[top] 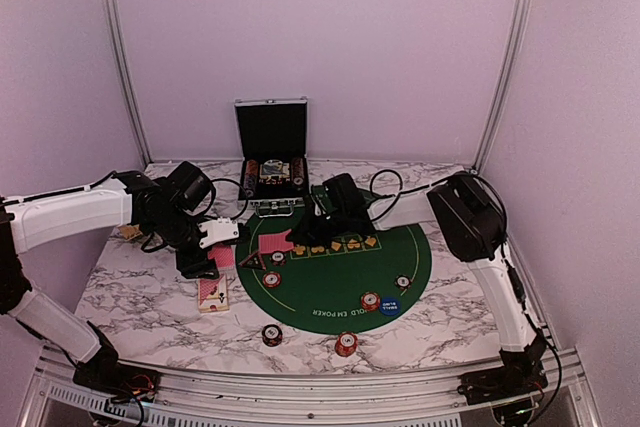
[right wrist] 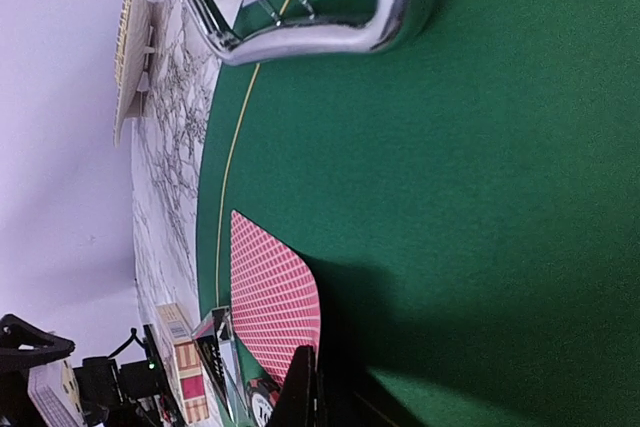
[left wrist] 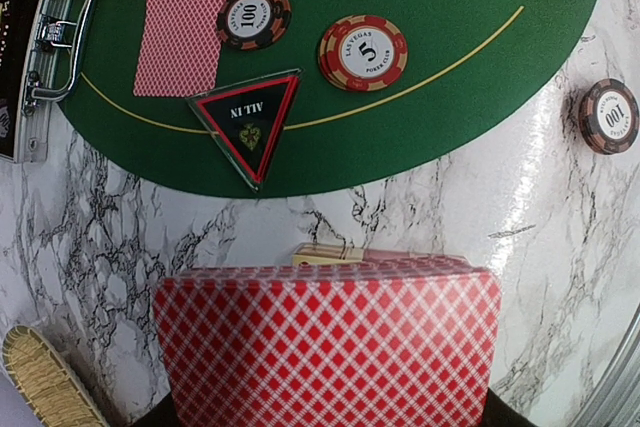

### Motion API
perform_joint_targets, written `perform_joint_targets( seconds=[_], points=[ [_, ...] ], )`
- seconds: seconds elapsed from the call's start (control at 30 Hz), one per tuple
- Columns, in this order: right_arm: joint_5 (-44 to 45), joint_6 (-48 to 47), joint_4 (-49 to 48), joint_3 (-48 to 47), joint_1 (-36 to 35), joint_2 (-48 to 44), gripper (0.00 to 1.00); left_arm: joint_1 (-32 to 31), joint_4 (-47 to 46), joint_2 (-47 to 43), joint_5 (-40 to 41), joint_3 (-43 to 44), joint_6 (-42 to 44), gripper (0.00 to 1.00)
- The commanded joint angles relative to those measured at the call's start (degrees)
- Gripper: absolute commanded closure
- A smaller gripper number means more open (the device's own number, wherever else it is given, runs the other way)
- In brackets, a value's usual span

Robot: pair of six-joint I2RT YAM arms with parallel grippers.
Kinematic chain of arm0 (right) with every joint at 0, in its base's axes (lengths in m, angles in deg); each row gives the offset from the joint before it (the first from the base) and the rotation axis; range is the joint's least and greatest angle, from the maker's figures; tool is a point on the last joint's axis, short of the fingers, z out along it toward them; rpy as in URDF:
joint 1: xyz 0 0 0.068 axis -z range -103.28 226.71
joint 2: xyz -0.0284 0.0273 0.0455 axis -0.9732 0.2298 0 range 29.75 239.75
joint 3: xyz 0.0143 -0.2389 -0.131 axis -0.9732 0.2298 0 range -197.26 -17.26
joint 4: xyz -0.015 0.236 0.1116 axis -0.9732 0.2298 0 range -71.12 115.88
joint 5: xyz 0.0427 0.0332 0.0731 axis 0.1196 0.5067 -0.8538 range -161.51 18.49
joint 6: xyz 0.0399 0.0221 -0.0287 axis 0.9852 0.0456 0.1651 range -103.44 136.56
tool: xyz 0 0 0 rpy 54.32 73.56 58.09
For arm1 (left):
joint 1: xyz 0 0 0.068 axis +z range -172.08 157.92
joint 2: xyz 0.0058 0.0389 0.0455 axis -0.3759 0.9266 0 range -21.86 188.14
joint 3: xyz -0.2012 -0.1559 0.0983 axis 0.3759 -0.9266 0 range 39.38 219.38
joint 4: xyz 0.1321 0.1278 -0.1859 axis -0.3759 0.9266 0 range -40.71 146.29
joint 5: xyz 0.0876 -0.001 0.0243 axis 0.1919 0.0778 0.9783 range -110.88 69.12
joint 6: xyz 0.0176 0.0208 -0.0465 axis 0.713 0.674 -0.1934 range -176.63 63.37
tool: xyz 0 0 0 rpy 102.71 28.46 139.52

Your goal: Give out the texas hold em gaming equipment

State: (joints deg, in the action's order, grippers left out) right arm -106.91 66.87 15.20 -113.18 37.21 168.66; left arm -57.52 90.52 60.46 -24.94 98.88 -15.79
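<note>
Cards (left wrist: 325, 347) clamped in left gripper (top: 212, 259), card (right wrist: 272, 297) pinched in right gripper (top: 298, 239); lay flat on mat (top: 400, 247) below jaws, release slowly.

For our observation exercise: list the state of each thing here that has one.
case, open, lid upright
left end effector, partly open, gripping red-backed cards, fanned
right end effector, shut on single card, face down
ALL IN marker, flat, face up
5 chips, stacked
</note>
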Motion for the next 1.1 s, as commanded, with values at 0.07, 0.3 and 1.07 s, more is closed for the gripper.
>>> perform_joint_targets(
  seconds=[0.07,0.3,1.07],
  points=[
    [2.2,-3.4,6.4,-4.0,-3.5,2.2,1.0,0.4,1.4,-0.8,-1.2,1.6,-0.8,1.0],
    [5.4,-5.8,9.9,-4.6,-3.2,0.9,0.79,0.4,1.4,-0.9,-1.0,1.7,-1.1,1.0],
    [2.9,-2.1,1.2,12.3,-4.1,-21.3,0.15,0.5,3.3,1.3,-1.5,6.2,-2.3,1.0]
  ],
)
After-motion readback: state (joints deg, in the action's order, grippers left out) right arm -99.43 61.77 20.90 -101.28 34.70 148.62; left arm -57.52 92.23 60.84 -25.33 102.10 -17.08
